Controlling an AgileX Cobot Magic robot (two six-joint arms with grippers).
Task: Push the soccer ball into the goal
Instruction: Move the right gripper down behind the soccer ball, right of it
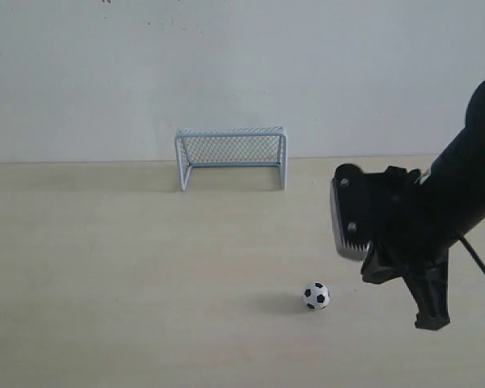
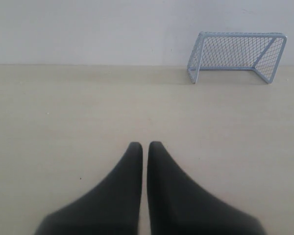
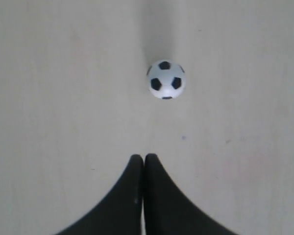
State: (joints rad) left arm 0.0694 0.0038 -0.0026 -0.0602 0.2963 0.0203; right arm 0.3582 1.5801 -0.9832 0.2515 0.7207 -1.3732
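The soccer ball (image 1: 316,296), small and white with black patches, rests on the pale wooden table near the front, right of centre. My right gripper (image 1: 431,317) hangs to its right, tips pointing down, shut and empty. In the right wrist view the soccer ball (image 3: 166,80) lies a short way beyond the right gripper (image 3: 144,157), apart from it. The goal (image 1: 230,155), a pale tube frame with mesh netting, stands at the back against the wall. The left gripper (image 2: 145,145) is shut and empty, with the goal (image 2: 236,56) far ahead of it; the left arm is outside the exterior view.
A plain white wall (image 1: 226,65) rises behind the goal. The pale table (image 1: 105,267) stretches wide to the left and front. A black cable (image 1: 481,263) trails from the right arm.
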